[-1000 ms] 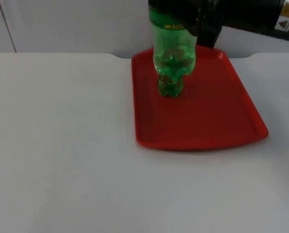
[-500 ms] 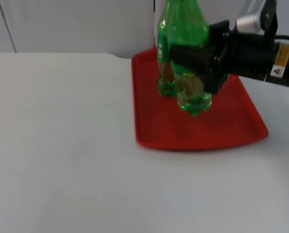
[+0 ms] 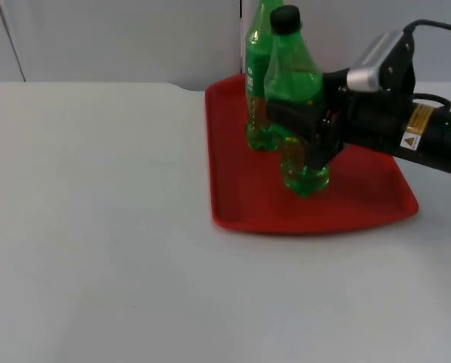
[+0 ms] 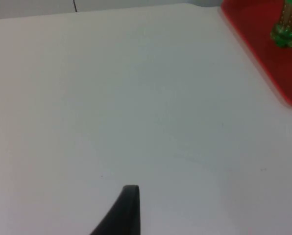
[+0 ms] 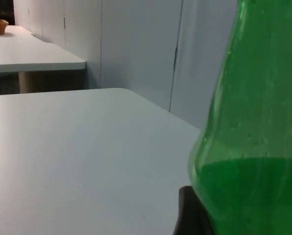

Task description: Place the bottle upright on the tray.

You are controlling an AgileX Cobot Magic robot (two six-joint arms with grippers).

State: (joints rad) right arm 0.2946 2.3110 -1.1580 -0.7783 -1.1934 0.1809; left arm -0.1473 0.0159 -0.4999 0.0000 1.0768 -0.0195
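A green bottle [image 3: 295,83] with a black cap stands upright over the middle of the red tray [image 3: 362,204]. Its base is at the tray's surface, though I cannot tell whether it touches. My right gripper [image 3: 305,125] reaches in from the right and is shut on the bottle's waist. In the right wrist view the bottle's green body [image 5: 256,147] is pressed against a black finger [image 5: 189,215]. My left gripper's fingertip [image 4: 128,210] hangs over bare white table, far left of the tray [image 4: 263,54]; that arm waits.
A second green bottle [image 3: 256,91] stands upright at the tray's back left, just behind the held one; its base [image 4: 285,35] appears in the left wrist view. The grey partition wall rises right behind the tray. White table spreads to the left and front.
The right arm brought the held bottle forward and to the right of the other bottle, then lowered it; its cap has come into the picture and its base has sunk to the tray.
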